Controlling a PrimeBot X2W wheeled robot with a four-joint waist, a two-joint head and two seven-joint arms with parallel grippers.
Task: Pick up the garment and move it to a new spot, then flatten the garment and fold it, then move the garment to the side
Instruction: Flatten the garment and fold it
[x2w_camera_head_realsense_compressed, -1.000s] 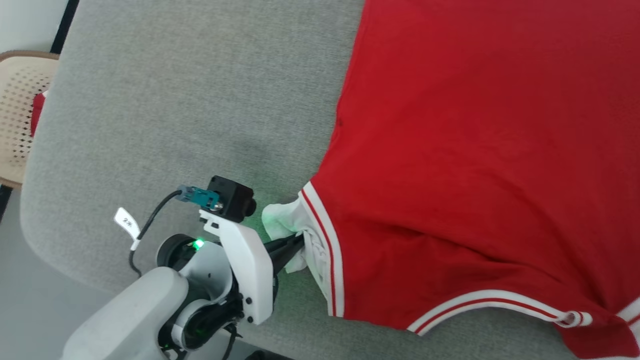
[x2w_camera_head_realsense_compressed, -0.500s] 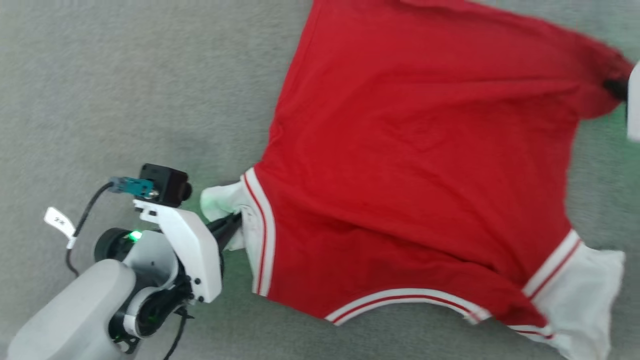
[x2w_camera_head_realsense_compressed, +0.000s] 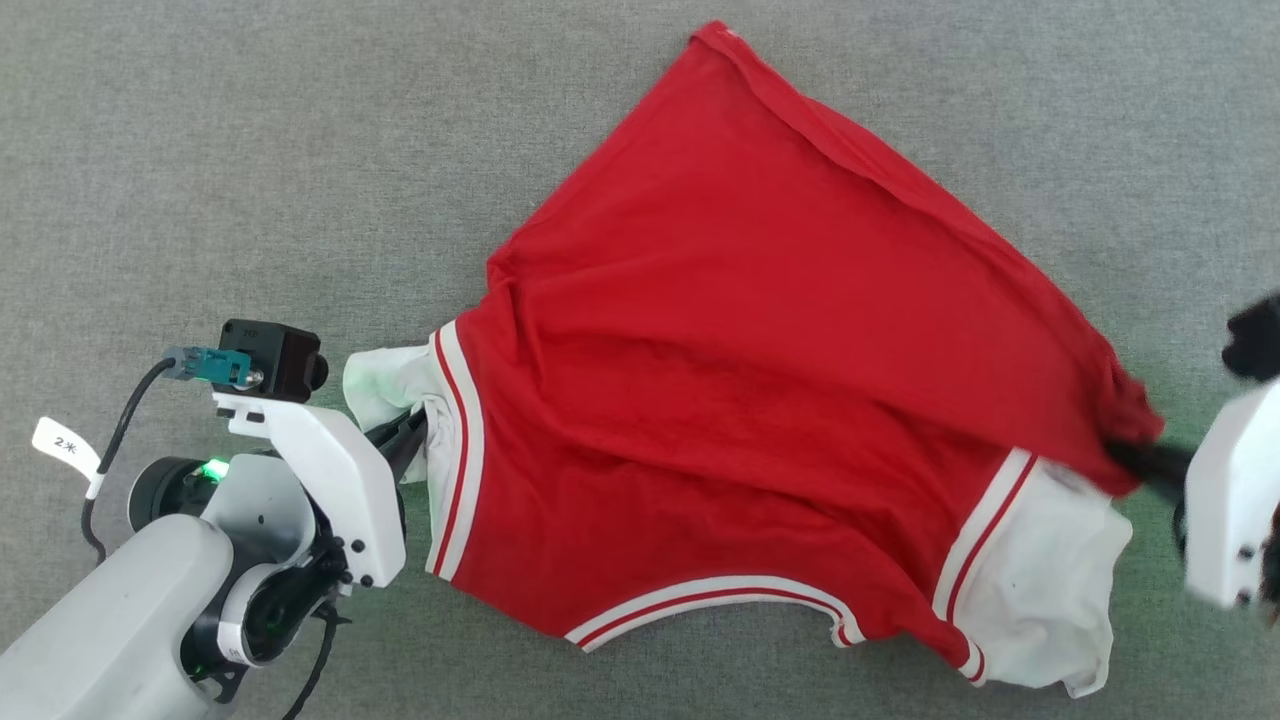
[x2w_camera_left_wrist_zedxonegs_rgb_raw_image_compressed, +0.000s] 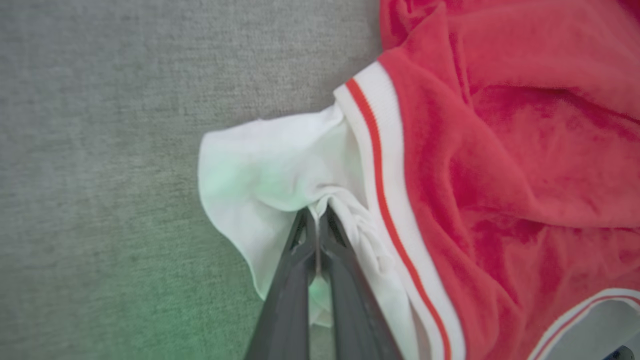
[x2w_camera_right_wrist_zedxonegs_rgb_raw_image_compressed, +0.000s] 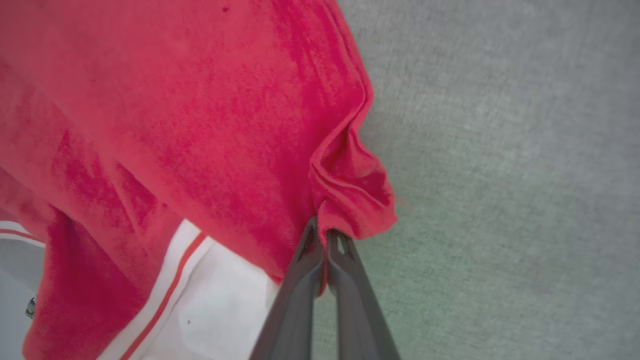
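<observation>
The garment (x2w_camera_head_realsense_compressed: 760, 380) is a red jersey with white sleeves and striped trim, spread plain side up on the grey surface; no lettering shows. My left gripper (x2w_camera_head_realsense_compressed: 415, 440) is shut on the white left sleeve (x2w_camera_left_wrist_zedxonegs_rgb_raw_image_compressed: 270, 170), pinching a fold of its cloth between the fingers (x2w_camera_left_wrist_zedxonegs_rgb_raw_image_compressed: 300, 250). At the right edge of the head view my right gripper (x2w_camera_head_realsense_compressed: 1135, 462) is shut on a bunched red corner (x2w_camera_right_wrist_zedxonegs_rgb_raw_image_compressed: 355, 200) of the garment's edge, just above the other white sleeve (x2w_camera_head_realsense_compressed: 1050, 580). The cloth is stretched between both grippers.
The grey fabric surface (x2w_camera_head_realsense_compressed: 250, 170) runs all around the garment, with open room on the left and at the top. My left arm's white forearm (x2w_camera_head_realsense_compressed: 120, 620) lies at the lower left.
The head camera has swung, so the surface's edge and the basket left the picture. The right gripper's end has pulled toward me, and the garment's right side and second sleeve came into view.
</observation>
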